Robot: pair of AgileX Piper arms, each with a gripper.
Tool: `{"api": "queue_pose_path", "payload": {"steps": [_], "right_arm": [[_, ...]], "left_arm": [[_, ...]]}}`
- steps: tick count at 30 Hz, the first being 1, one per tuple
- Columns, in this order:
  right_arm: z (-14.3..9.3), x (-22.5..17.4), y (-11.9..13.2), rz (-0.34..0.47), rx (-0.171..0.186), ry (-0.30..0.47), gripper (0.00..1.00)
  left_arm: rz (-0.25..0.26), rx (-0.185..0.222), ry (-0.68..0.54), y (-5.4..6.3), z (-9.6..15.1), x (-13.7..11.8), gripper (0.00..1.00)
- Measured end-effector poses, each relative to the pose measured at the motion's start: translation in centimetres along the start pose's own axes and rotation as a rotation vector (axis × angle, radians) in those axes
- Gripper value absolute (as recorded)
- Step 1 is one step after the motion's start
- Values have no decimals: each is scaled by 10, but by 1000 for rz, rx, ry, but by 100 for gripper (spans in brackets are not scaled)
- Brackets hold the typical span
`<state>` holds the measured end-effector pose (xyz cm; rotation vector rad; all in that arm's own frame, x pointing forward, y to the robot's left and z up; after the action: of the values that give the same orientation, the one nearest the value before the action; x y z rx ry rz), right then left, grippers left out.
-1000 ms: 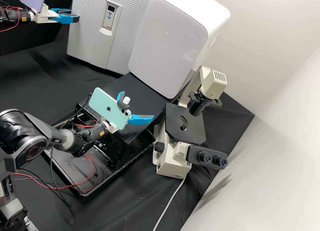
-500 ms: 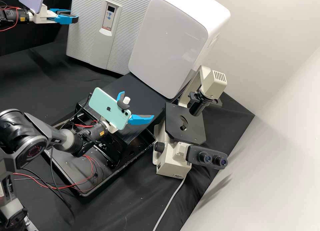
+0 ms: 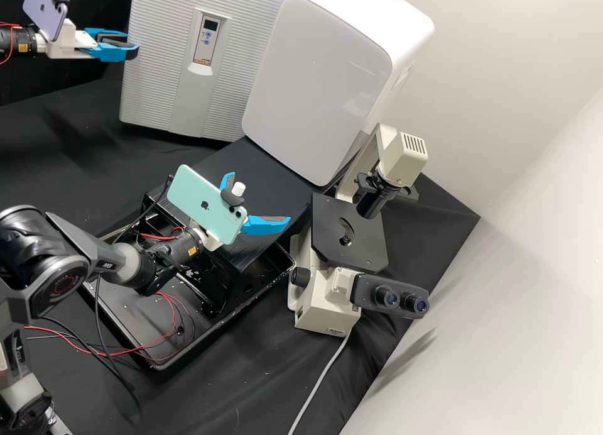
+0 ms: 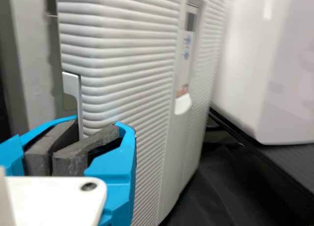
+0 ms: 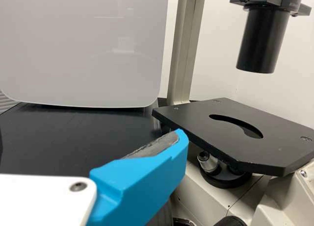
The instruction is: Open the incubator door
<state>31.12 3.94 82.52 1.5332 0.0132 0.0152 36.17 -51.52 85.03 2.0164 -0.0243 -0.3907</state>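
Well, left claw (image 3: 133, 50) grips door edge (image 3: 125, 80)

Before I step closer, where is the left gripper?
The left gripper is at the high view's upper left, by the left edge of the ribbed door.

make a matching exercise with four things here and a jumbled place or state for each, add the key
1 ribbed light-grey cabinet
2 glossy white rounded box
3 cream twin-eyepiece microscope
4 right blue-and-white claw

A trailing a pale cord
B spread open
C has the left blue claw at its edge
D between cabinet and microscope

Pairs: 1-C; 2-D; 3-A; 4-B
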Motion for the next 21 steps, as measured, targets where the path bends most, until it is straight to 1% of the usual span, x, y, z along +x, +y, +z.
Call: {"api": "queue_pose_path", "payload": {"steps": [5, 8, 10, 13, 16, 17, 21], "right_arm": [[0, 0, 0, 0, 0, 0, 100], [0, 0, 0, 0, 0, 0, 100], [0, 0, 0, 0, 0, 0, 100], [0, 0, 0, 0, 0, 0, 100], [0, 0, 0, 0, 0, 0, 100], [0, 0, 0, 0, 0, 0, 100], [0, 0, 0, 0, 0, 0, 100]], "left_arm": [[-1, 6, -77, -11, 19, -16, 0], [22, 17, -157, -13, 33, -27, 0], [22, 29, -199, -17, 41, -35, 0], [42, 25, -245, -18, 50, -44, 0], [72, 26, -274, -15, 55, -53, 0], [77, 18, -281, -15, 56, -56, 0], [73, -6, -284, -17, 58, -64, 0]]}}
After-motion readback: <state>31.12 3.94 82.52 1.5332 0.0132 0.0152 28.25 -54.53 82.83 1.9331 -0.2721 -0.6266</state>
